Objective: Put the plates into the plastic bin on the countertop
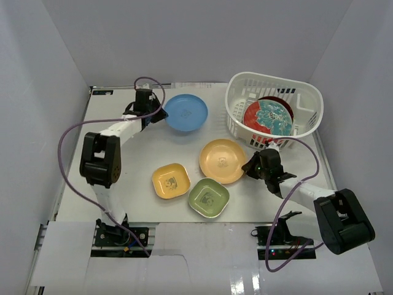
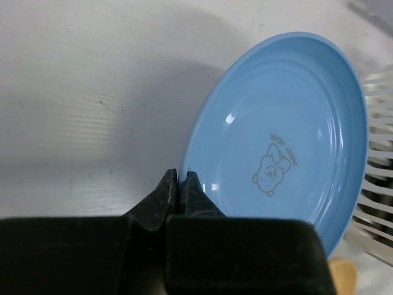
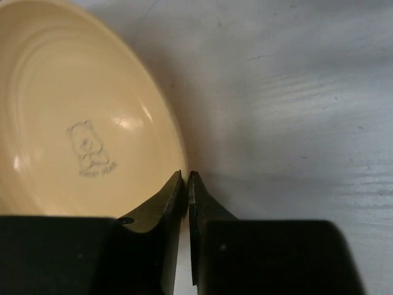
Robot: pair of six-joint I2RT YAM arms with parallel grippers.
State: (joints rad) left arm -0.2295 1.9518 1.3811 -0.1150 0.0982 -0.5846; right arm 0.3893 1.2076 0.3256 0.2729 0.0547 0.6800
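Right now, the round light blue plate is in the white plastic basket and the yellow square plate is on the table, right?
No. The top view shows the round light blue plate held by the left gripper above the white table, outside the white plastic basket. The yellow square plate is on the table.

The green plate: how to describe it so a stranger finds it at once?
Start at the white lattice bin in the far right corner of the countertop, then come toward the near edge, past the round orange plate. The green plate lies just beyond it, right of the yellow plate. Both are squarish, but only this one is green.
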